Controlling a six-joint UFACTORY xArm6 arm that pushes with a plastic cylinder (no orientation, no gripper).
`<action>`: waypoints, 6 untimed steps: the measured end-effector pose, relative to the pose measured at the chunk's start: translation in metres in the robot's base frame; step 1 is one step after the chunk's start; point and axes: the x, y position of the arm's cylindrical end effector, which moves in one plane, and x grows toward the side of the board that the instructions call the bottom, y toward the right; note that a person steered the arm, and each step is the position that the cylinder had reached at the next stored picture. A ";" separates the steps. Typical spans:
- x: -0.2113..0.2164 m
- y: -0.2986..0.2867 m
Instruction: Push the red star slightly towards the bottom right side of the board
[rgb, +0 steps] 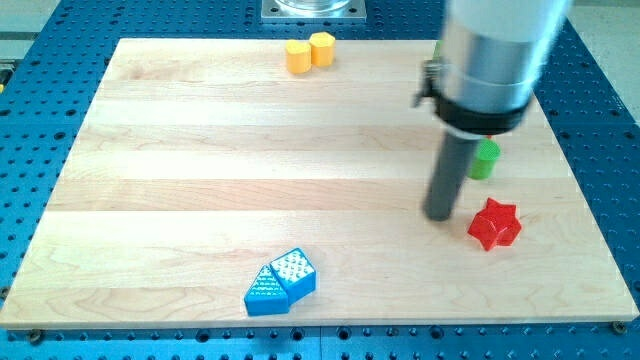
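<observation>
The red star (495, 224) lies on the wooden board (200, 150) at the view's right, below the middle. My tip (439, 215) rests on the board just to the left of the red star, with a small gap between them. The dark rod rises from the tip into the grey arm body at the view's top right. A green block (486, 160) stands just above the red star and to the right of the rod; its shape is partly hidden by the arm.
Two yellow blocks (309, 52) sit touching at the board's top edge, near the middle. Two blue blocks (281, 283) sit touching near the bottom edge, left of centre. A blue perforated table surrounds the board.
</observation>
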 end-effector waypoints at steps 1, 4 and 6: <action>0.001 0.033; 0.004 -0.029; -0.146 -0.039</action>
